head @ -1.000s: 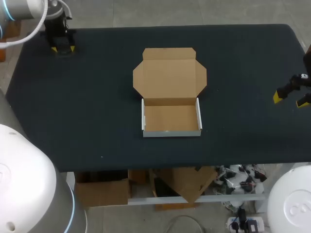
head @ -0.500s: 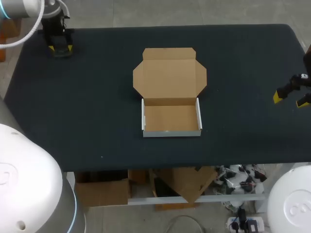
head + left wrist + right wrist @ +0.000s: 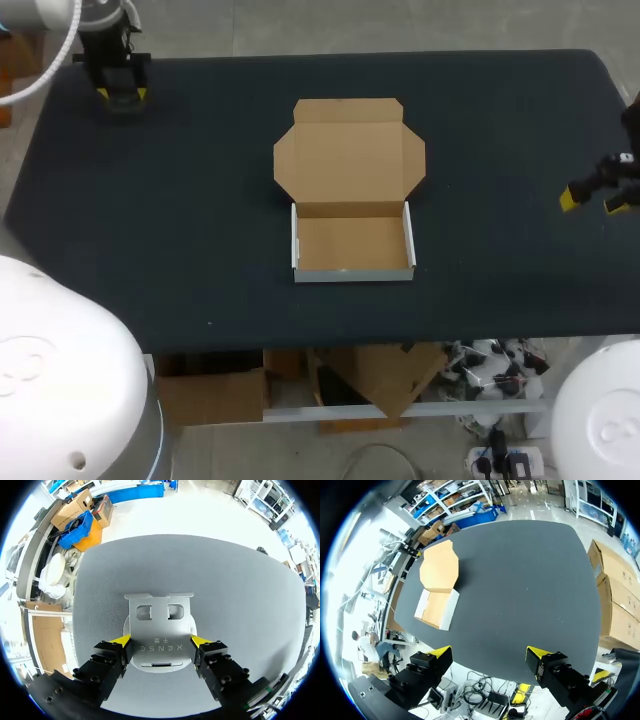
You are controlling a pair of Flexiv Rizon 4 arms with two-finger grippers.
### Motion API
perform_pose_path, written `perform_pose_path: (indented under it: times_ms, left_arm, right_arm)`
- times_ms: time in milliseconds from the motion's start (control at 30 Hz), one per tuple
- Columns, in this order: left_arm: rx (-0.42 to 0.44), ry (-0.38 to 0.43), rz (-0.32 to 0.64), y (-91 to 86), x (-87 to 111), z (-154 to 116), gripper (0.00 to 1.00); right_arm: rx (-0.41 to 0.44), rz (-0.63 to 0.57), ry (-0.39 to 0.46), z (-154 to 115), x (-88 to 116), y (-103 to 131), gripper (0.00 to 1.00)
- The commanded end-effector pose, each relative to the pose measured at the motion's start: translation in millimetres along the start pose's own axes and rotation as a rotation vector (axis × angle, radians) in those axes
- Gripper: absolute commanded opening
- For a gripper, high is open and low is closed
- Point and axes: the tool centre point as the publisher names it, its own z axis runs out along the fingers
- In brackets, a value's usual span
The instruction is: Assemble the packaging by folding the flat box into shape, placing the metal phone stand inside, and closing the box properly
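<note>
Your right gripper (image 3: 489,652) sits low over the near edge of the dark table (image 3: 530,580), and its two yellow-tipped fingers (image 3: 440,653) stand wide apart with only bare tabletop between them. Look ahead and off toward the left finger's side and you'll find the cardboard box (image 3: 437,590), well apart from the gripper and touched by nothing. Its tray (image 3: 438,608) is folded up, brown inside with white outer walls, and lies nearer to you. The brown lid (image 3: 440,569) stands open on the tray's far side, its corners cut at an angle
</note>
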Motion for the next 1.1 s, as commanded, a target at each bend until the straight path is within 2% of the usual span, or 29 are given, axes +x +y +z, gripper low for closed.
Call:
perform_pose_path:
  times_ms: [33,200,400,533,633,1100]
  left_arm:
    - [0.027,0.018,0.011,16.6,1.1,-15.5,0.0]
    - [-0.002,0.049,0.041,27.0,6.1,-23.0,0.0]
    - [-0.027,0.078,0.092,42.2,13.7,-33.7,0.0]
    - [-0.032,0.071,0.125,52.3,19.1,-38.8,0.0]
    - [-0.035,0.074,0.141,59.1,21.2,-43.3,0.0]
    - [-0.057,0.086,0.241,88.7,28.5,-68.0,0.0]
  right_arm:
    - [-0.035,-0.088,0.035,-2.5,-0.4,-7.5,1.0]
    - [-0.088,-0.227,0.07,-4.7,2.2,-8.1,1.0]
    - [-0.154,-0.406,0.065,-10.7,11.3,-11.3,1.0]
    - [-0.194,-0.53,0.148,-17.6,16.9,-15.8,1.0]
    - [-0.173,-0.617,0.19,-19.1,23.5,-22.4,1.0]
    - [-0.156,-0.634,0.204,-19.1,25.0,-24.4,1.0]
